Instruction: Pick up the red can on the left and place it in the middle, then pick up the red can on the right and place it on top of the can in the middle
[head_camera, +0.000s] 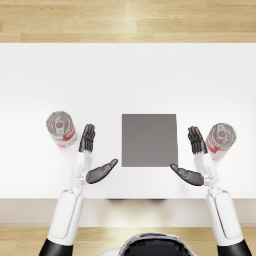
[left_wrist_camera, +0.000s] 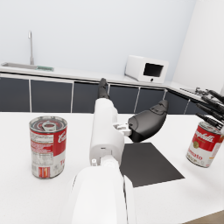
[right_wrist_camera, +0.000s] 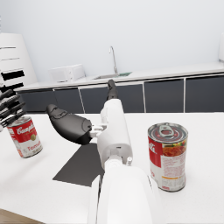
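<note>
**Red cans both unmoved, grey mat still bare**

Red-and-white soup cans stood upright on the white tabletop (head_camera: 130, 80), one at each side, and neither had been lifted. The left can (head_camera: 61, 129) sat just outside the left hand (head_camera: 93, 156), and the right can (head_camera: 220, 139) sat just outside the right hand (head_camera: 196, 157). Between the two hands lay a dark grey square mat (head_camera: 149, 140), which I judged to mark the middle spot; nothing rested on it. So no part of the task was done: the left can had yet to go to the middle, and the right can had yet to be stacked on it.

Both hands held nothing. In each, the fingers (head_camera: 87, 138) reached forward together while the thumb stuck out towards the mat, well apart from them. The left hand's fingers lay very close beside the left can; whether they touched it I could not tell. The same held for the right hand and its can.

As for room, the tabletop stretched wide and bare beyond the mat, as far as the wooden floor (head_camera: 128, 20) showing past its far edge. The near edge ran close under the forearms, so the hands had little tabletop behind them. Each can stood well in from the side edges seen in the head view. The wrist views showed dark kitchen cabinets (left_wrist_camera: 48, 94) and a white microwave (left_wrist_camera: 146, 69) far behind, well clear of the work.
</note>
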